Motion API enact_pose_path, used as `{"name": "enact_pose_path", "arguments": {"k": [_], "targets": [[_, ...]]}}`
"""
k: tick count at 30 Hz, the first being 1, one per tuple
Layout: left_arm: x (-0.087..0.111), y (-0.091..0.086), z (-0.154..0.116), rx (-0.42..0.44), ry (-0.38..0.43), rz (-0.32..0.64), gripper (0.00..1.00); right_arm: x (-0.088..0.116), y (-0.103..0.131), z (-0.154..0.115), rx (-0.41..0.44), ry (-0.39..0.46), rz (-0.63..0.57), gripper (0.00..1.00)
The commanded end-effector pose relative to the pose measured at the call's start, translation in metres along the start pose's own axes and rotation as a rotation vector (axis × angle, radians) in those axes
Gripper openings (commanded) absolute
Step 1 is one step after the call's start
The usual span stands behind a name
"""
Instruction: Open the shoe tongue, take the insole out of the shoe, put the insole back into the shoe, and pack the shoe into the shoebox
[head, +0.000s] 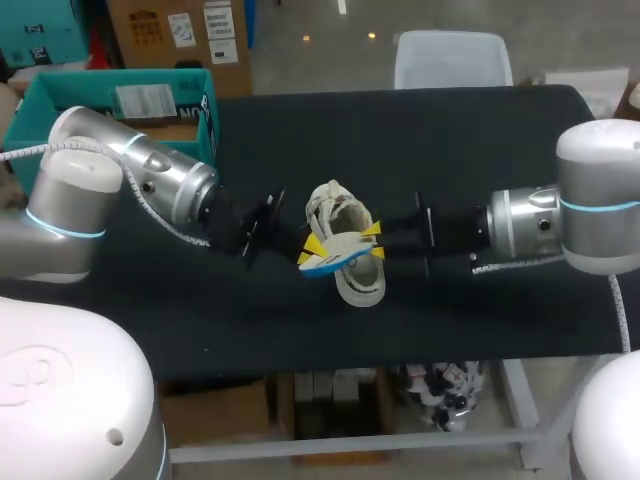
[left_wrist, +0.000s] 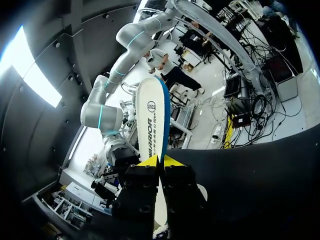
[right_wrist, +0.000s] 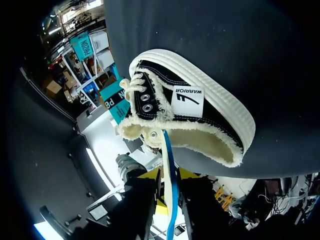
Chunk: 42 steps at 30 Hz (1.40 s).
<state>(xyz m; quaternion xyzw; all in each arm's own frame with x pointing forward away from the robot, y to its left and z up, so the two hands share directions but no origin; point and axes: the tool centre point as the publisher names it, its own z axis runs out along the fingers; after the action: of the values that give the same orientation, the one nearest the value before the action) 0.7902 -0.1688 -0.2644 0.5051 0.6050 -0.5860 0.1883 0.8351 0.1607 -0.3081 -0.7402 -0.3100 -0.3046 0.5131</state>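
The insole (head: 330, 262) is out of the shoe (head: 358, 283), so I judge that putting it back and packing are left. It hangs just above the shoe, which lies on the tabletop (head: 450, 140). The left hand (head: 309, 251) is closed tight on it. The right hand (head: 374, 242) is at its other end, but whether it grips I cannot tell. At the far left corner is a teal box (head: 60, 85), perhaps the shoebox.

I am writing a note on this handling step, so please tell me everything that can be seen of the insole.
The insole is thin and flat, white on its face with a round printed mark, blue along its edge; it looks like foam. It is out of the shoe, held above and across it. The left end effector is shut on one end, the right end effector is still closing on the other. Whether it touches the shoe I cannot tell.
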Motion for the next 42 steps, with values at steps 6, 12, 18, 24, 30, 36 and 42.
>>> {"name": "enact_pose_path", "arguments": {"k": [6,12,18,24,30,36,42], "targets": [[0.006,0.008,0.002,-0.001,-0.01,-0.017,0.0,-0.005,0.003,0.002,0.031,0.006,-0.003,0.0],[0.008,0.013,-0.004,-0.033,-0.027,-0.026,0.26,-0.007,-0.001,0.002,0.05,0.019,-0.003,0.0],[0.008,0.013,-0.011,-0.082,-0.087,-0.007,1.0,-0.006,-0.007,0.0,0.082,0.058,-0.001,0.0],[0.012,0.025,-0.007,-0.139,-0.098,-0.01,0.94,-0.007,-0.014,-0.001,0.089,0.067,0.003,0.0],[0.012,0.039,0.002,-0.162,-0.104,-0.035,0.77,-0.01,-0.018,-0.001,0.094,0.071,0.01,0.0],[0.013,0.047,0.007,-0.174,-0.104,-0.056,0.34,-0.014,-0.02,-0.002,0.096,0.072,0.016,0.0],[0.018,0.055,0.008,-0.176,-0.108,-0.071,0.36,-0.017,-0.021,-0.002,0.104,0.078,0.019,0.0]]}}
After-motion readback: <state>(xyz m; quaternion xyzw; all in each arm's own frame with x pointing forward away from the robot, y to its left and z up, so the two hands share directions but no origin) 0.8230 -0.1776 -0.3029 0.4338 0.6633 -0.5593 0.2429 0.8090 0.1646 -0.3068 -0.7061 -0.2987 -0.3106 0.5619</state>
